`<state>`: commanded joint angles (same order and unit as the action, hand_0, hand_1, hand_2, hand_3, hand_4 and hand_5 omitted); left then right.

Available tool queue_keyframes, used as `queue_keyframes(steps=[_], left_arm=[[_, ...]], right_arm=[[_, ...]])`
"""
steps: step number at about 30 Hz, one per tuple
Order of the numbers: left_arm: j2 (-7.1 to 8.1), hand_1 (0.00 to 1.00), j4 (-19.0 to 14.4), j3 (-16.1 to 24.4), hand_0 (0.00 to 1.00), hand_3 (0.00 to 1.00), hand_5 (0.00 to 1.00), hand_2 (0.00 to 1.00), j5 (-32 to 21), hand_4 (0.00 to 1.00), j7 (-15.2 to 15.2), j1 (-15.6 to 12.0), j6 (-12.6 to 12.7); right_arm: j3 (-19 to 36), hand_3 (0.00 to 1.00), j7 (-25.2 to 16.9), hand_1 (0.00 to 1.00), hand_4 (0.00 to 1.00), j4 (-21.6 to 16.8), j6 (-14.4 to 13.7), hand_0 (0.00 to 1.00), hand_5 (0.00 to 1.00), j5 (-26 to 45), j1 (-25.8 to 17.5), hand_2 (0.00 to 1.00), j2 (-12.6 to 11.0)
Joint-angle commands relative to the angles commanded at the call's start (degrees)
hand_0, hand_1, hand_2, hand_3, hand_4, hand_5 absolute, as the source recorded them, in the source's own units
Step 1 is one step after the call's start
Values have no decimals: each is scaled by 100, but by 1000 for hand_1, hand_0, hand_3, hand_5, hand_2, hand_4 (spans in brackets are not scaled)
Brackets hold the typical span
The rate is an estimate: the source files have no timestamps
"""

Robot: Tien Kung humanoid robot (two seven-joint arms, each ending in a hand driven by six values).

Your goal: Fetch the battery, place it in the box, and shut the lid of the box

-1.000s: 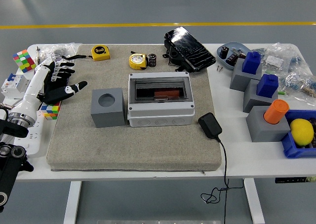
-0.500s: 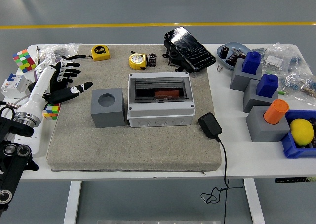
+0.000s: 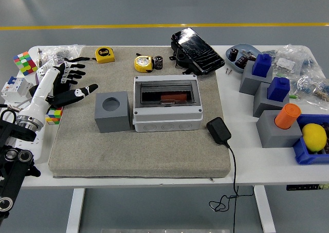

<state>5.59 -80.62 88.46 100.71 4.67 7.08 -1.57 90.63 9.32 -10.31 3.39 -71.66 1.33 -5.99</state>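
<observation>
A small black battery (image 3: 158, 63) stands upright on the mat at the back, next to a yellow tape measure (image 3: 144, 64). The grey box (image 3: 166, 103) sits mid-mat; its dark see-through lid lies down over the front window and something red shows through it. My left hand (image 3: 71, 83) hovers over the mat's left edge with the fingers spread, holding nothing, well left of the box and battery. My right arm does not show.
A grey cube with a round hole (image 3: 112, 111) stands left of the box. A black charger (image 3: 218, 130) with its cable lies to the right. A black case (image 3: 197, 50), a second tape measure (image 3: 105, 54), Rubik's cubes (image 3: 22, 63) and grey blocks with blue tops (image 3: 255, 74) surround the mat.
My left hand has moved a little to the right, toward the mat. Nothing else has moved.
</observation>
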Motion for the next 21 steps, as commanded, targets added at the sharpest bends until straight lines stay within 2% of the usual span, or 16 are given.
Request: queue_keyframes(steps=[21], left_arm=[[50, 670, 3, -71, 560, 709, 395, 663, 20, 998, -25, 37, -8]], right_arm=[[-89, 771, -2, 756, 998, 0, -4, 782, 681, 44, 34, 754, -28]])
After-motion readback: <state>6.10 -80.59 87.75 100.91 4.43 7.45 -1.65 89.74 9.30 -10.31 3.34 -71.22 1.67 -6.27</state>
